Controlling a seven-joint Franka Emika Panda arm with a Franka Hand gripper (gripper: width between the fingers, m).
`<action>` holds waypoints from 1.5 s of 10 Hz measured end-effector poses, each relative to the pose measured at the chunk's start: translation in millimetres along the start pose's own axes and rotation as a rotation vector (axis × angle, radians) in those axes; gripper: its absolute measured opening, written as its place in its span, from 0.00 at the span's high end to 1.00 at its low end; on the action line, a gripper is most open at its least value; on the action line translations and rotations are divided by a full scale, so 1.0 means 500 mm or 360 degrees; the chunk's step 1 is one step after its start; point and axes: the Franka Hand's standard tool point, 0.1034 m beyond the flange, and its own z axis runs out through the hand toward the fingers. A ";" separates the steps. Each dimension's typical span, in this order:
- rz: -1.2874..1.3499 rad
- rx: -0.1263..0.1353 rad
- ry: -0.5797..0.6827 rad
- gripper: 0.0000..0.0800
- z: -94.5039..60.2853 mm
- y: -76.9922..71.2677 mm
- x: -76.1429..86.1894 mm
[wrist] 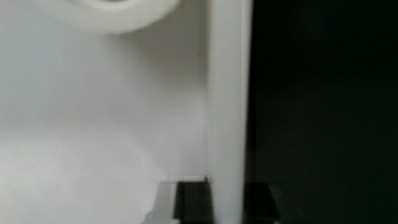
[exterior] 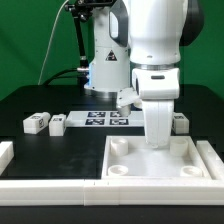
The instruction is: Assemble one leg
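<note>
Tool (wrist: 228, 203) is pinching the far side of the white panel (exterior: 155, 168) on the desk (exterior: 40, 100).

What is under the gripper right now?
The large white panel's edge, a round socket nearby, black table beside it. The gripper body hides its fingertips; they grip the panel's edge.

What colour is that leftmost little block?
The leg is white; the exterior view shows it best.
</note>
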 end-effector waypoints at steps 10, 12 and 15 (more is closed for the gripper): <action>0.0002 -0.0001 0.0001 0.20 0.001 -0.001 -0.001; 0.0002 -0.0001 0.0001 0.19 0.001 -0.001 -0.001; 0.0105 0.0002 -0.0008 0.19 -0.011 -0.012 0.005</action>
